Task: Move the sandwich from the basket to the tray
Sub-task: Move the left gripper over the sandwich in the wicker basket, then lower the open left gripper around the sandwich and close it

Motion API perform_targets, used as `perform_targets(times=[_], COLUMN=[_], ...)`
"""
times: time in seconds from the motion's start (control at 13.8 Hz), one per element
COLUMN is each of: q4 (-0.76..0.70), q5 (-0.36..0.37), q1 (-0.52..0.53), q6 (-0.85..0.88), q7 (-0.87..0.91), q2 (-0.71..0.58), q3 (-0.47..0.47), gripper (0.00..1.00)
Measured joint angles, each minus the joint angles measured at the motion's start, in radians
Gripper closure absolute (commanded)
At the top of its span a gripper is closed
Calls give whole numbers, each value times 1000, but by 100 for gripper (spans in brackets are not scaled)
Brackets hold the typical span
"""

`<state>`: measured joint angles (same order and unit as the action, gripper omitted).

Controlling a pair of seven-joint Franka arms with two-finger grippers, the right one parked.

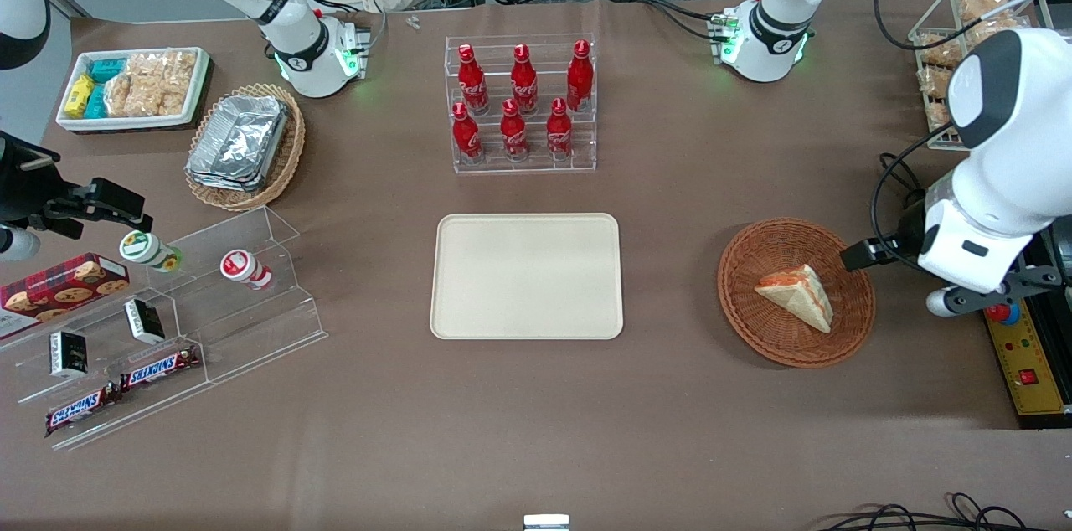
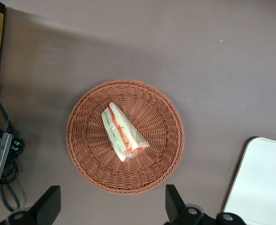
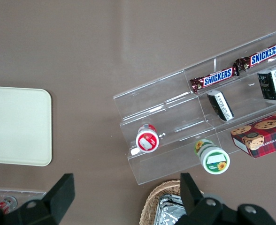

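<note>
1. Looking through your left wrist camera, you see the end effector [image 2: 111, 208] spread wide, both black fingers [image 2: 48, 202] apart and pinching nothing.
2. Your end effector hangs well above the counter [image 1: 670, 397], over the working arm's end, just beside the basket's rim in the front view [image 1: 963, 296].
3. Below the end effector sits the basket [image 2: 84, 140], a round reddish-brown woven bowl resting on the brown counter.
4. You find the sandwich [image 2: 123, 132] lying inside the basket near its middle, a pale wedge with orange-red and green filling showing along one edge. In the front view the sandwich [image 1: 800, 294] lies there too, clear of the fingers.
5. Your tray [image 1: 528, 275] rests flat on the counter, well apart from the end effector toward the parked arm's end; it is cream-coloured, with rounded corners, and carries nothing. One corner of the tray [image 2: 262, 183] shows in the wrist view, near the basket but not touching it.
6. Farther from the front camera than the tray you see a clear rack of red bottles [image 1: 521, 100].
7. Near the end effector, at the counter's edge, you see a yellow control box [image 1: 1026, 368] with a red button.
</note>
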<state>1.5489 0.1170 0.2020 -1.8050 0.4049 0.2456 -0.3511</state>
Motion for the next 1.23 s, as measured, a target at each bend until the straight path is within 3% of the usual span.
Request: perform_targets(times=[0.58,0.94,1.23], q4=[-7,65,249], q5=[1,9,25], q1=[2,6,8], q6=[16,-2,-228], q7=[19,311,437], q2=[28,48,22], q3=[5,5,5], gripper=[0,0,0])
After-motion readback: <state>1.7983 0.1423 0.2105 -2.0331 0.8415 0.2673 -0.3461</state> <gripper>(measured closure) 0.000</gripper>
